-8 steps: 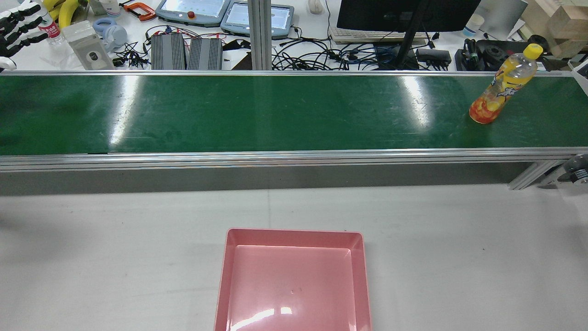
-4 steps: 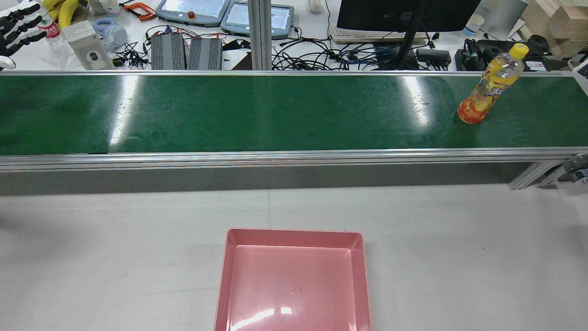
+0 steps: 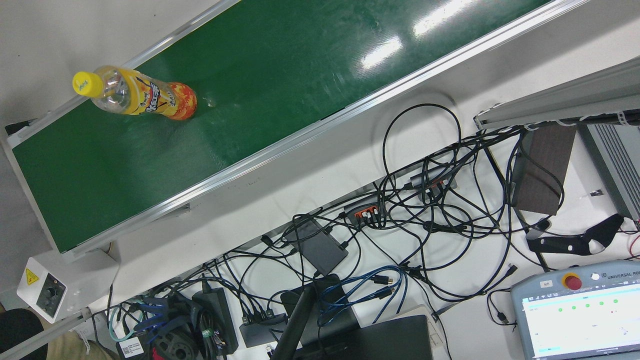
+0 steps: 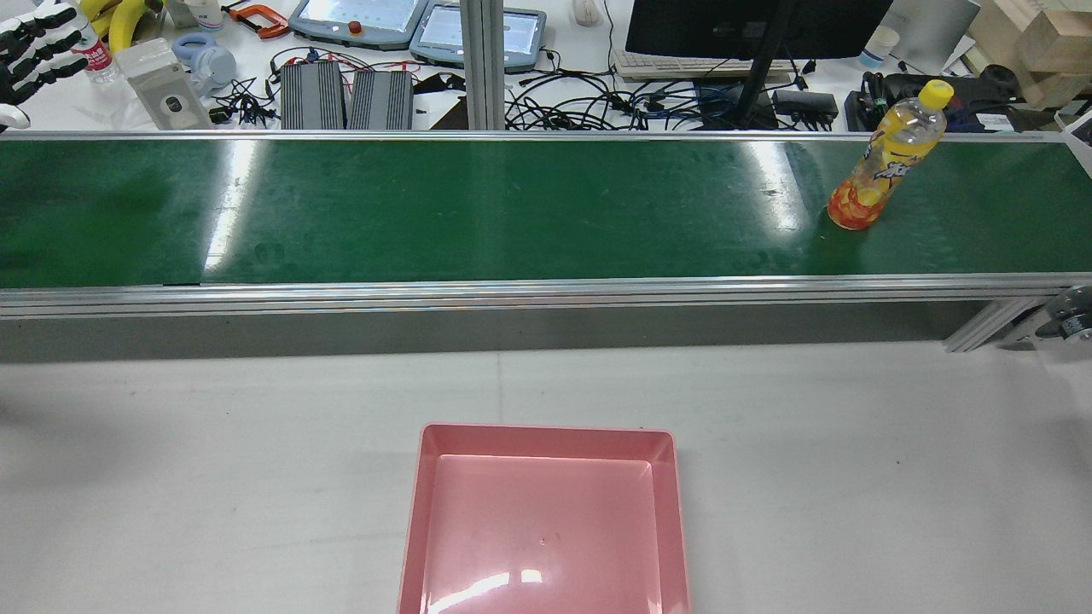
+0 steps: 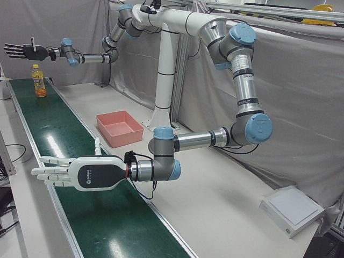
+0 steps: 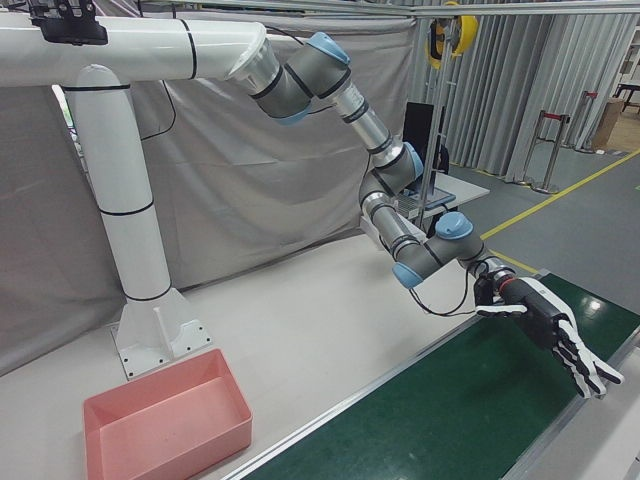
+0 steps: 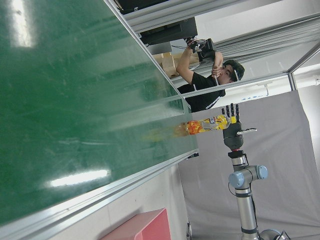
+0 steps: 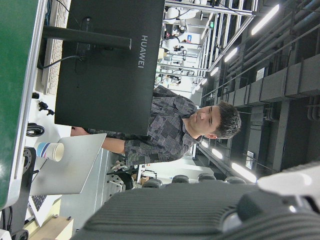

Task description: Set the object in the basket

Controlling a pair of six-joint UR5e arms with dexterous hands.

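Observation:
An orange drink bottle (image 4: 887, 158) with a yellow cap stands upright on the green conveyor belt (image 4: 512, 213) near its right end, also seen in the front view as the bottle (image 3: 140, 97). The pink basket (image 4: 546, 435) sits empty on the white table in front of the belt. My left hand (image 5: 75, 172) hovers flat and open over the belt's left end, far from the bottle; its fingers (image 4: 34, 47) show at the rear view's top left. My right hand (image 5: 24, 51) is open in the air just above and beyond the bottle (image 5: 37, 80), holding nothing.
Behind the belt lies a desk crowded with cables (image 3: 410, 215), a monitor (image 4: 759, 26), teach pendants (image 4: 358, 21) and loose items. A person (image 7: 210, 85) stands at the belt's far end beyond the bottle. The white pedestal (image 5: 161, 107) rises behind the basket.
The bottle has travelled leftward along the belt in the rear view, staying upright. The left hand has barely moved.

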